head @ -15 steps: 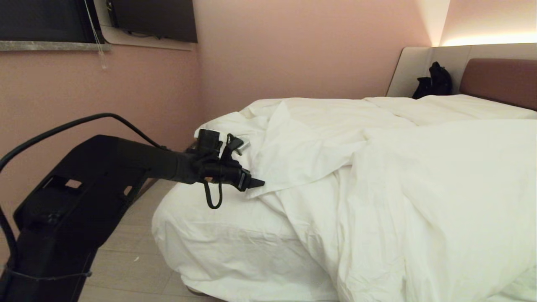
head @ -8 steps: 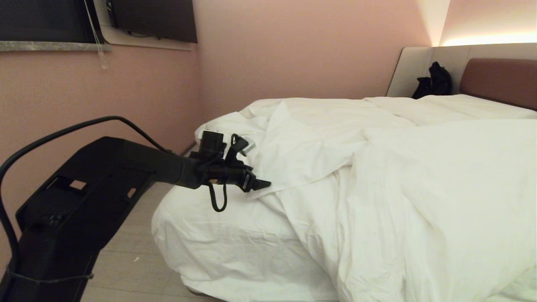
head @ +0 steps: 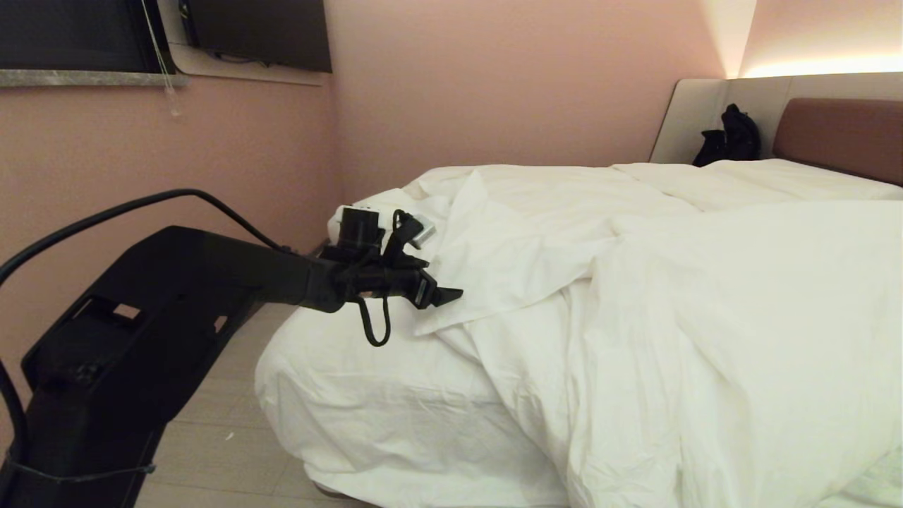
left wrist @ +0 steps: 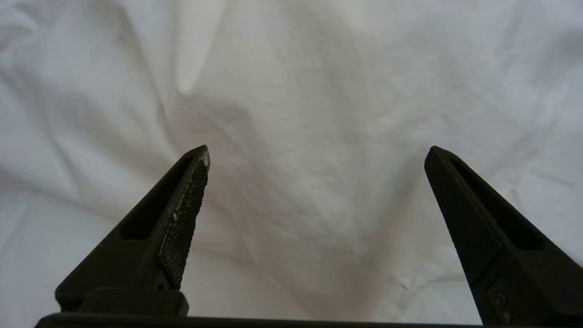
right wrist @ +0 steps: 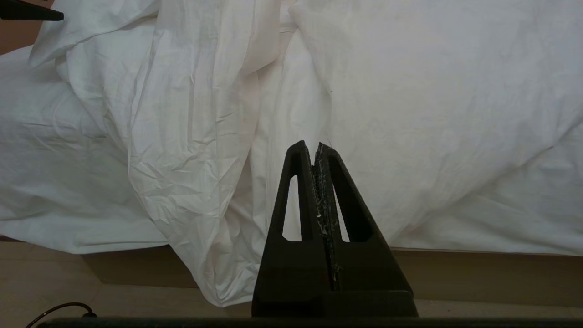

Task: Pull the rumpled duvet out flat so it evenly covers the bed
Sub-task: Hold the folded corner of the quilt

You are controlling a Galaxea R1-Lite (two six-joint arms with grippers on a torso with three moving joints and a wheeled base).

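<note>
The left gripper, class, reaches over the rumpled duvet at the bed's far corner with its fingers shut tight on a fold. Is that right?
Not quite. The left gripper does reach over the duvet, but the left wrist view shows its fingers spread wide, holding nothing.

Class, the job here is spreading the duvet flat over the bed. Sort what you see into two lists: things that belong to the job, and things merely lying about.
Belongs to the job:
- duvet, rumpled
- bed
- left end effector, open over the duvet

Just lying about:
- black bag by the headboard
- wall screen
- blind cord
</note>
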